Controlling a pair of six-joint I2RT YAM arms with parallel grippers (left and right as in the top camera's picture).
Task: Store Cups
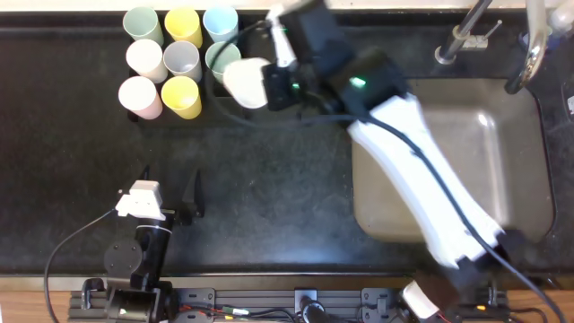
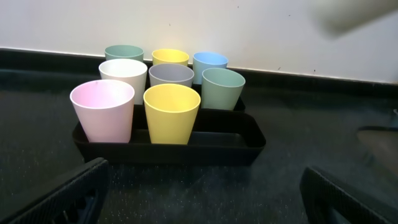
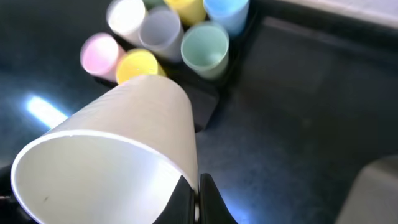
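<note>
R arm (image 1: pixel 430 170) stretched diag. from its base across the sink (image 1: pixel 511 135) toward the tray (image 2: pixel 239 146). L arm (image 1: pixel 139 247) folded low nr its base, facing the tray. Tray holds 8 cups (image 2: pixel 171 112) upright. Lifted nr the tray's corner: white cup (image 3: pixel 112 162), tilted. R gripper (image 3: pixel 198 199) clamped on its rim, fingers pinching the wall. L gripper (image 2: pixel 205 193) spread wide, well short of tray.

Eight cups (image 2: pixel 171 112) stand in the tray (image 2: pixel 186 152): three behind, three in the middle, two front-left. The right gripper (image 3: pixel 198 199) holds a ninth cup (image 3: pixel 112 162) lifted near the tray's front-right corner. The sink (image 1: pixel 448 161) lies right of the tray.
</note>
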